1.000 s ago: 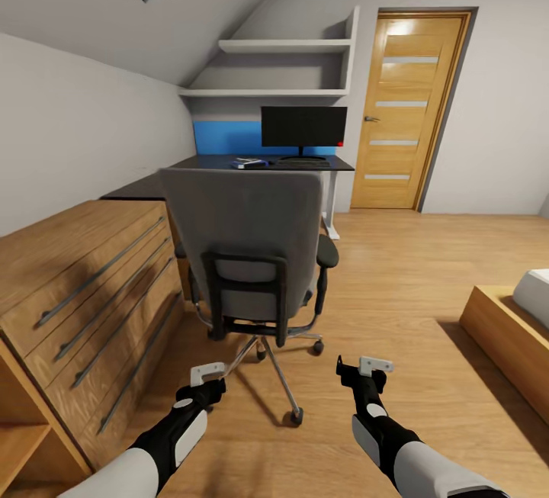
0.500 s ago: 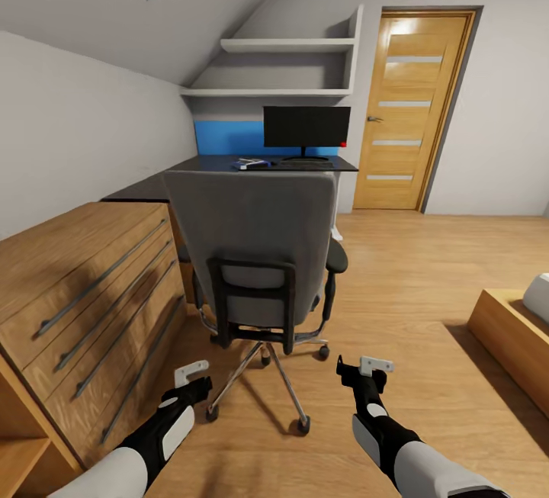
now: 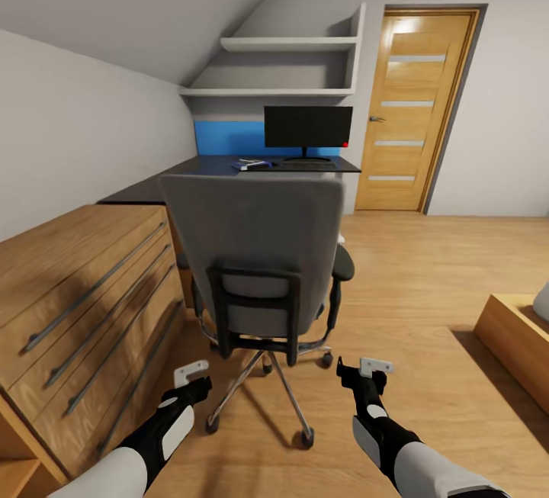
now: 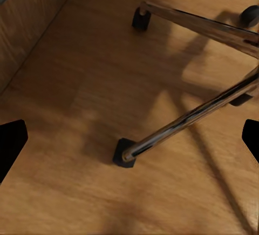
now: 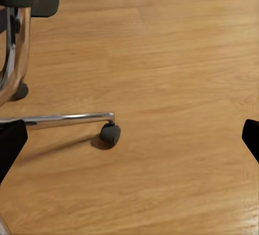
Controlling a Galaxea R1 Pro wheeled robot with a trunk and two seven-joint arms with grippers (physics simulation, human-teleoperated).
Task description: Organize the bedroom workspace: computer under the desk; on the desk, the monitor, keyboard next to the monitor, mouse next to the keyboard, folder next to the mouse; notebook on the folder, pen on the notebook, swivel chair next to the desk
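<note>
Left tool [image 3: 192, 374] and right tool [image 3: 364, 371] both hang spread and empty, low, flanking the swivel chair [image 3: 259, 254], which stands straight ahead, its back toward them, between them and the far tabletop [image 3: 206, 168].

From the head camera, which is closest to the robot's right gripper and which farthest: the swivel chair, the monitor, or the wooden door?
1. swivel chair: directly ahead-left of the right gripper, nearest.
2. monitor: on the desk beyond the chair.
3. wooden door: in the back wall, right of the desk, farthest.
</note>
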